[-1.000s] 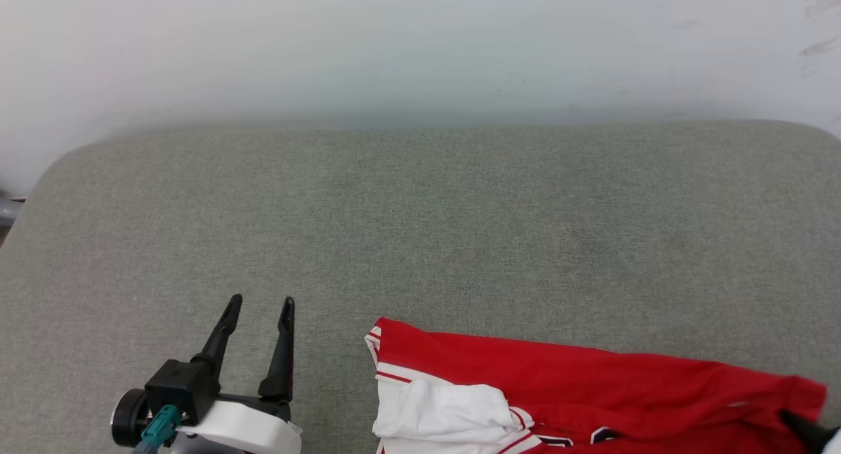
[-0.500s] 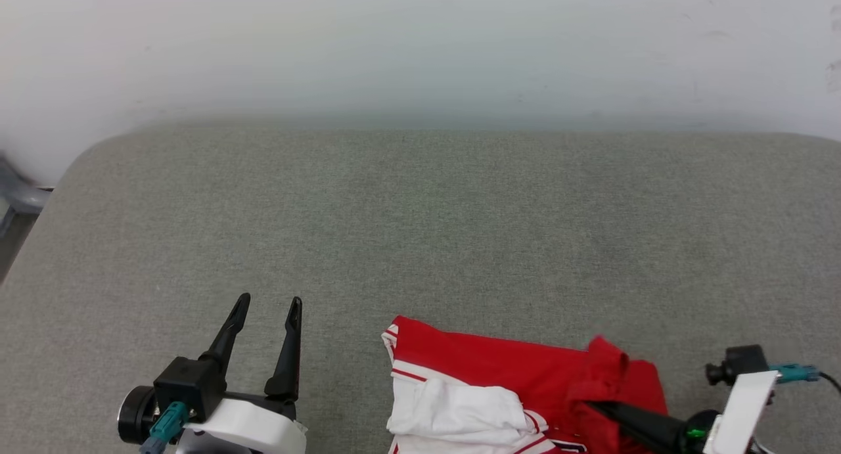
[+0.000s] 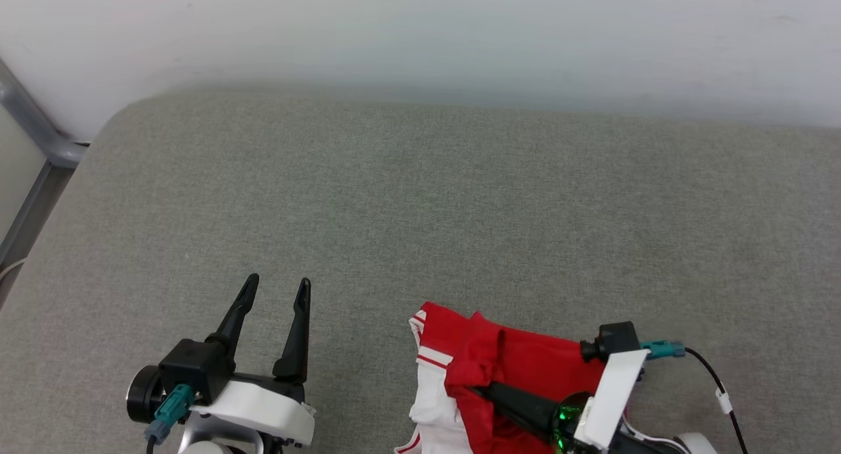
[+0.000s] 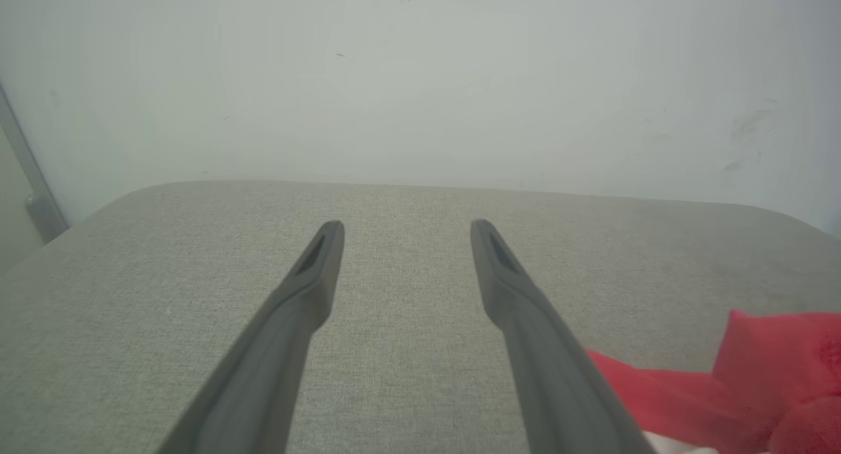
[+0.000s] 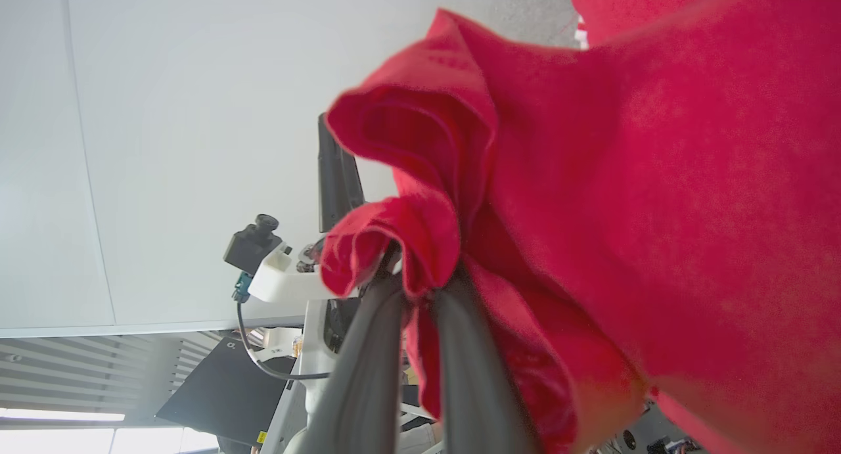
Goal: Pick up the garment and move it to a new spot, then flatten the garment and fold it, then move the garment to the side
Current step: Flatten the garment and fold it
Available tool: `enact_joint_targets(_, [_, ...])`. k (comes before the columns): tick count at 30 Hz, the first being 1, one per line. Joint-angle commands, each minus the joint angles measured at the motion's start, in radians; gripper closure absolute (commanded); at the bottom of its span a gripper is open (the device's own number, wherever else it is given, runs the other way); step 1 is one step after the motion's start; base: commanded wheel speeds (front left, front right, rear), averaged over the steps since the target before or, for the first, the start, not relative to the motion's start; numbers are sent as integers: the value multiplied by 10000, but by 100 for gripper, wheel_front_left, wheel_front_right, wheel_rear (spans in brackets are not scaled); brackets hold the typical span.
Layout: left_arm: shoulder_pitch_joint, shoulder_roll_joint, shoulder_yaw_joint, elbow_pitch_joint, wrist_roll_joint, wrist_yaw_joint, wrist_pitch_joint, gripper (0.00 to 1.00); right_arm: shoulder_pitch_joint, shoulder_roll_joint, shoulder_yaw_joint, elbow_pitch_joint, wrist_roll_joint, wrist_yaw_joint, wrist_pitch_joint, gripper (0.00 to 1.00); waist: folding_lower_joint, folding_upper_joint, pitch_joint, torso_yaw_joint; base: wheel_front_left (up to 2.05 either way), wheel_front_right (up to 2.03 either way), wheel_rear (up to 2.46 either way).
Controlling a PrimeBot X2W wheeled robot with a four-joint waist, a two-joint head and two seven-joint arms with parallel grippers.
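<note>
One rumpled red jersey garment [image 3: 529, 368] between tapered fingers [image 5: 371, 349] of right gripper [image 5: 420, 276]

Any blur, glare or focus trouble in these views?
Head view: even light, sharp weave on the grey fabric surface. Left wrist view: hazy, low contrast; open left gripper soft near the lens. Right wrist view: red jersey T-shirt, pinched in the right gripper, looms close and blurred.

Open cushion [image 3: 420, 211], garment [image 3: 525, 368] lower right, wall [image 3: 420, 33] perhaps near
</note>
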Motion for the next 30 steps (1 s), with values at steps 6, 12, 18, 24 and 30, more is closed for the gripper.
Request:
enact_joint_targets(6, [-282, -146, 45, 36, 45, -94, -44, 0, -451, -31, 589, 1086, -1490, -1, -1246, 90, 0, 0, 332, 208, 0, 0, 0])
enact_joint_targets(12, [-316, -221, 169, 100, 137, -134, -44, 0, -660, -16, 892, 1360, -1838, -1, -1807, 0, 0, 0, 398, 122, 0, 0, 0])
enact_joint_targets(18, [-324, -249, 217, 184, 232, -211, -44, 0, -802, -185, 1239, 632, -2315, -1, -2352, 0, 0, 0, 267, -29, 0, 0, 0])
enact_joint_targets(24, [-217, -245, 288, 233, 325, -218, -44, 0, -736, -979, 1301, -375, -4110, -1, -3851, 0, 0, 0, 101, -198, 0, 0, 0])
enact_joint_targets(30, [-37, -295, 390, 269, 391, -86, -44, 0, -361, -1489, 42, -237, -6913, -1, -5766, 0, 0, 0, -110, -441, 0, 0, 0])
